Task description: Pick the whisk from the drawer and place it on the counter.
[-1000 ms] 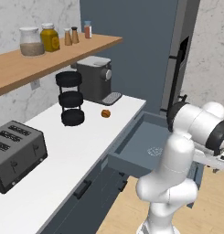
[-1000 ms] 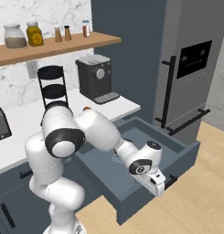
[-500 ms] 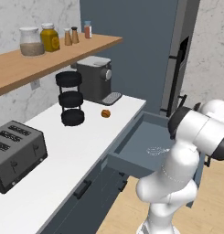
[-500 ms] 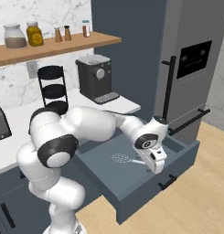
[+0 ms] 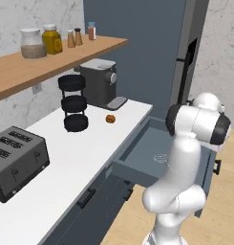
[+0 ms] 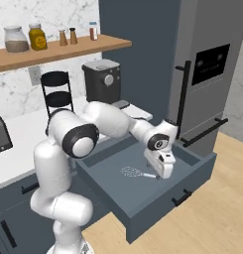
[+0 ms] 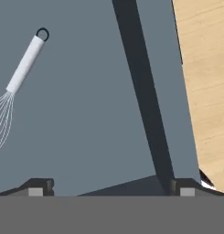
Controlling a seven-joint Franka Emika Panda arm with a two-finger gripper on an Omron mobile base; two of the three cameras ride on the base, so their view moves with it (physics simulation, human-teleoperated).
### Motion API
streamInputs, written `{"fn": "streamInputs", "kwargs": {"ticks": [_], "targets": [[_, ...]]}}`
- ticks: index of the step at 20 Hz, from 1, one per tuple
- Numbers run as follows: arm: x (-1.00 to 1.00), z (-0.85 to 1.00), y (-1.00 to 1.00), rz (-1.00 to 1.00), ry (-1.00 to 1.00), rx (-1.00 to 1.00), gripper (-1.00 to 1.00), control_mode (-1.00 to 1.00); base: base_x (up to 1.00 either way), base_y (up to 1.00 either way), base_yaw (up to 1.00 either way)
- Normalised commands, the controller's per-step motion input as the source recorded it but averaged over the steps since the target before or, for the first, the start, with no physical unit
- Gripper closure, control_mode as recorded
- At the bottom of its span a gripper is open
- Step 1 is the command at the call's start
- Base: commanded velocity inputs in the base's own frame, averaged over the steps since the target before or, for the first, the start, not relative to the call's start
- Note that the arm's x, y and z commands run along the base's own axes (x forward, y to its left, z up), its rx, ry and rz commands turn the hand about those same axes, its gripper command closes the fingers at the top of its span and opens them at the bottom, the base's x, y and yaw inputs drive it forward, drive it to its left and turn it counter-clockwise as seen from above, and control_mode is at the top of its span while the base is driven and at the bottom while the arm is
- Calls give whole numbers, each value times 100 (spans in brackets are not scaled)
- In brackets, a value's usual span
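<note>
The whisk (image 6: 135,172) lies flat on the floor of the open drawer (image 6: 162,199), its pale handle pointing toward my gripper (image 6: 165,173). The gripper hangs fingers-down above the drawer, still well clear of the whisk's handle. In the hand view the whisk (image 7: 23,67) sits at the upper left, its wires running off the left edge. My gripper (image 7: 111,187) is open there, its tips far apart over bare drawer floor (image 7: 86,114) with nothing between them. The white counter (image 5: 80,148) runs left of the drawer (image 5: 137,153), where the whisk (image 5: 161,157) shows faintly.
On the counter stand a black toaster (image 5: 15,160), a black tiered rack (image 5: 74,103), a coffee machine (image 5: 101,83) and a small orange-brown fruit (image 5: 110,118). A wooden shelf (image 5: 66,60) with jars hangs above. A tall dark cabinet (image 6: 212,74) stands behind the drawer.
My arm has swung round, and the gripper has moved from above the drawer's front edge inward over the drawer floor, ending still clear of the whisk's handle. The whisk has not moved.
</note>
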Motion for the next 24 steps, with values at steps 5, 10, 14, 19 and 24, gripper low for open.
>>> {"fn": "streamInputs", "kwargs": {"ticks": [5,10,14,19,24], "targets": [[8,-33,9,-1,0,12,-100,-100,0,0,0],[60,-44,15,-12,-10,2,-100,-100,0,0,0],[74,-30,1,-6,4,0,-100,-100,0,0,0],[51,-35,0,-4,24,0,-100,-100,0,0,0],[33,-70,0,-1,16,0,-100,-100,0,0,0]]}}
